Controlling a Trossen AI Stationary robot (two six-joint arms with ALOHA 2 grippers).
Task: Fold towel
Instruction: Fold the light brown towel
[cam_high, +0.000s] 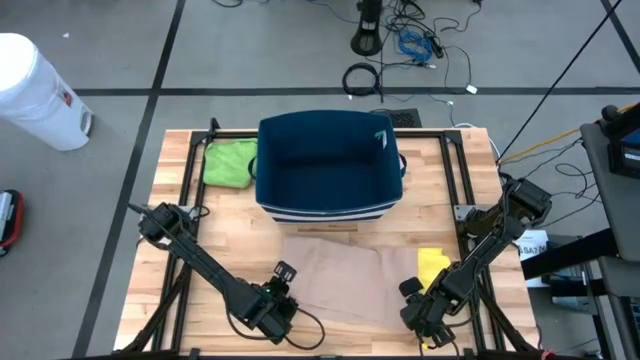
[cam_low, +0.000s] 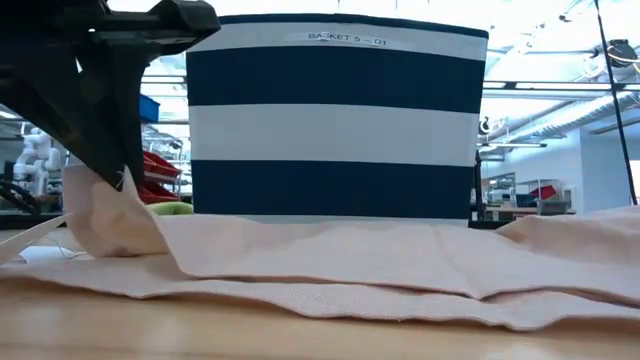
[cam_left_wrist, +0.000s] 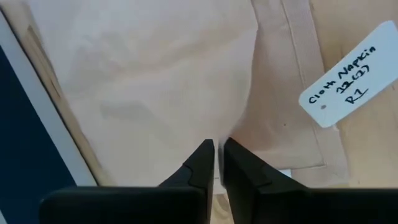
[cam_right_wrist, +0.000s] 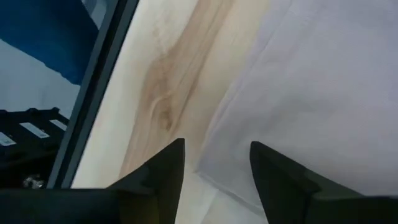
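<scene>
The beige towel lies spread on the wooden table in front of the basket, and it carries a white paper tag. My left gripper is at the towel's near-left corner, shut on the cloth. In the low view that corner stands raised under the dark fingers. My right gripper is open near the table's near-right side, beside a yellow cloth. Its fingers hover astride a corner of the towel, one over bare wood and one over the cloth. My left gripper pinches the towel at its near-left corner between the two fingers, coming from above and slanting down. The pinched cloth is bunched; one layer or several, I cannot tell. That corner is lifted a little while the remainder of the towel lies flat on the table.
A navy and white striped basket stands at the table's far middle, close behind the towel. A green cloth lies left of the basket. Black frame rails run along the table's left and right sides. Bare wood shows near left.
</scene>
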